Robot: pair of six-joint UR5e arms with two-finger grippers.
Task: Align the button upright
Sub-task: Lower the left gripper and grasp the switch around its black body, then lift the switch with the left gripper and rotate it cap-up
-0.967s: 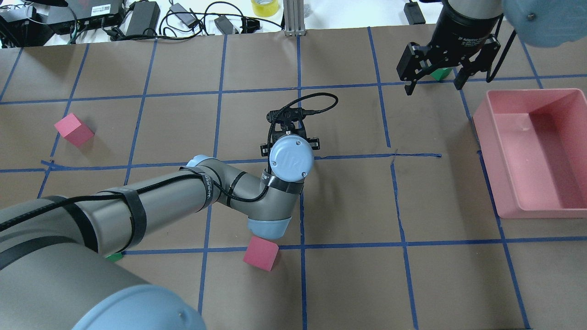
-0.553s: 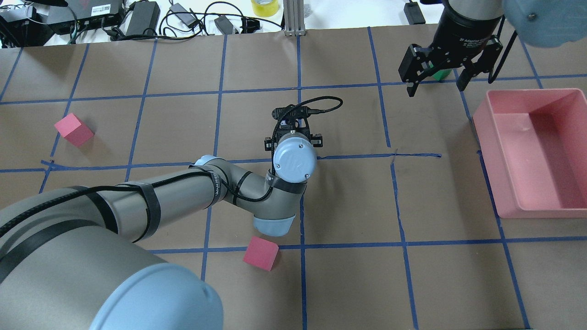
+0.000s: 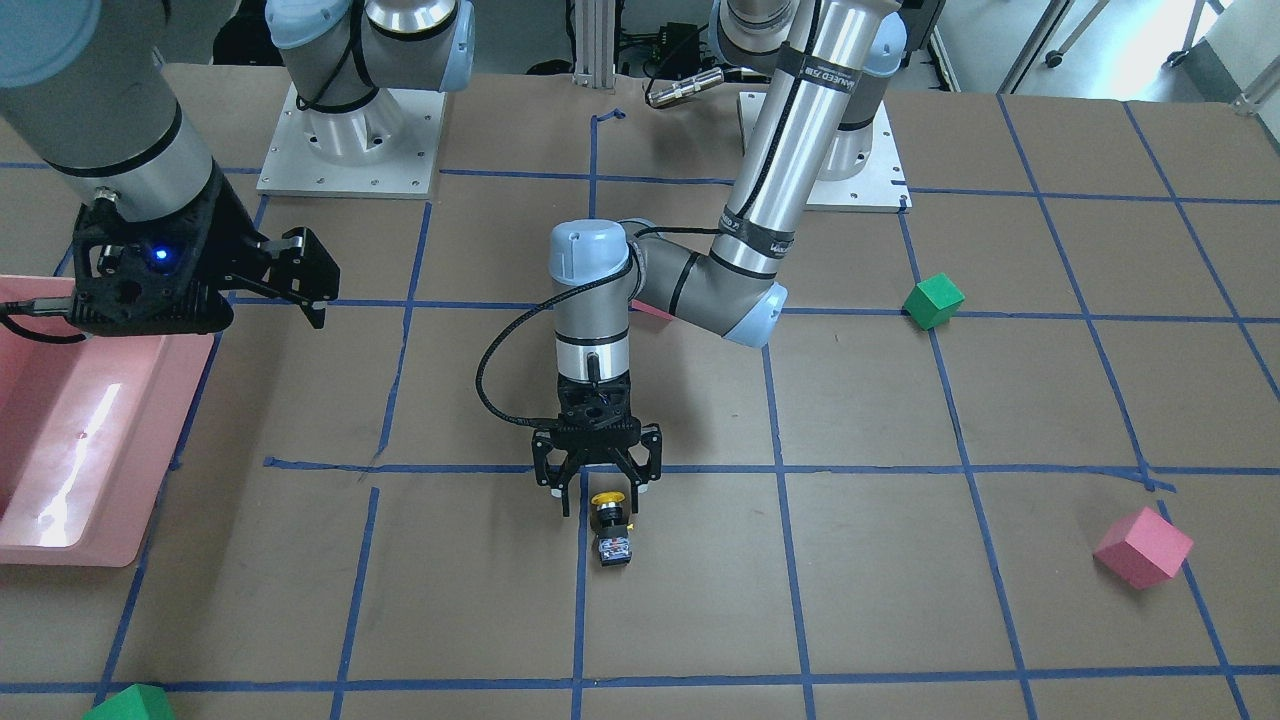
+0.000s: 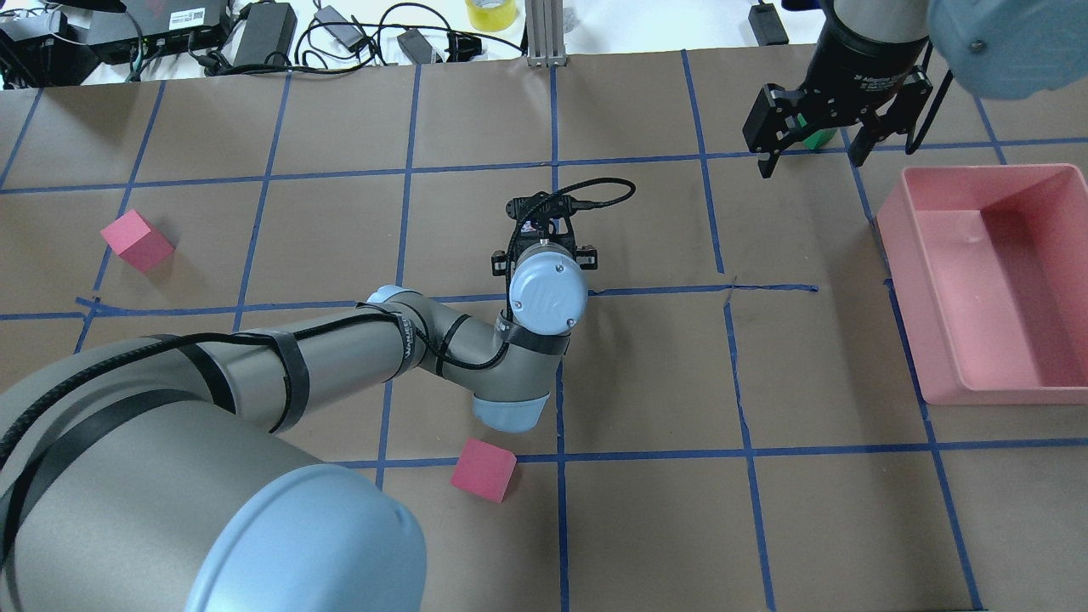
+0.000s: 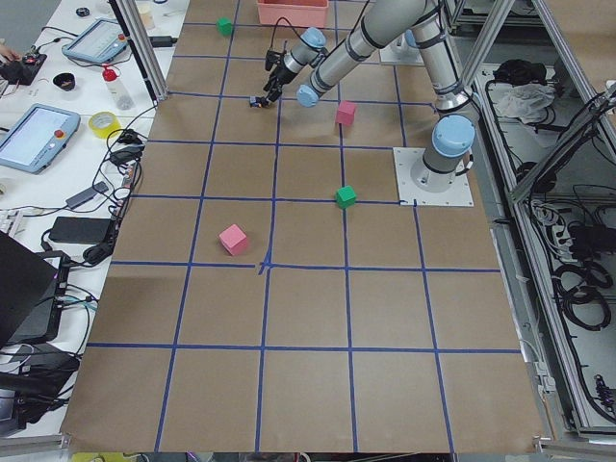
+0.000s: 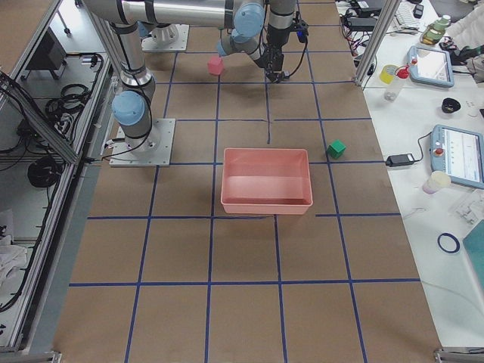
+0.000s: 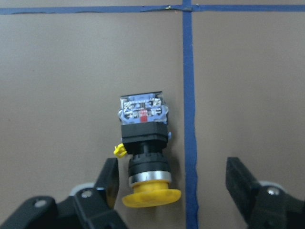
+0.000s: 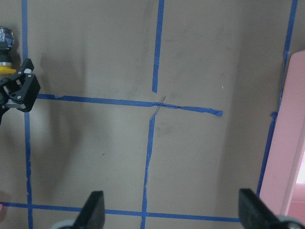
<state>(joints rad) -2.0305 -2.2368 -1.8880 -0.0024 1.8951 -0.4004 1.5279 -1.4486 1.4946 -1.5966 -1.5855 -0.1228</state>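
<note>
The button [image 7: 144, 149] lies on its side on the brown paper, with its yellow cap [image 7: 151, 196] toward my left gripper and its grey-white contact block away from it. It also shows in the front-facing view [image 3: 610, 525]. My left gripper [image 7: 176, 187] is open and points down just over the cap, one finger on each side, not touching. In the front-facing view the left gripper [image 3: 598, 490] hangs at the cap end. My right gripper [image 4: 809, 161] is open and empty, far off near the bin.
A pink bin [image 4: 1062, 178] stands at the right. Pink cubes [image 4: 136, 240] [image 4: 483, 469] lie at the left and near my left elbow. A green cube [image 4: 820, 138] sits behind the right gripper. Another green cube [image 3: 933, 300] lies near the left arm's base.
My left wrist has shifted a little to the right and forward, with the gripper still open. My right gripper has stayed almost where it was.
</note>
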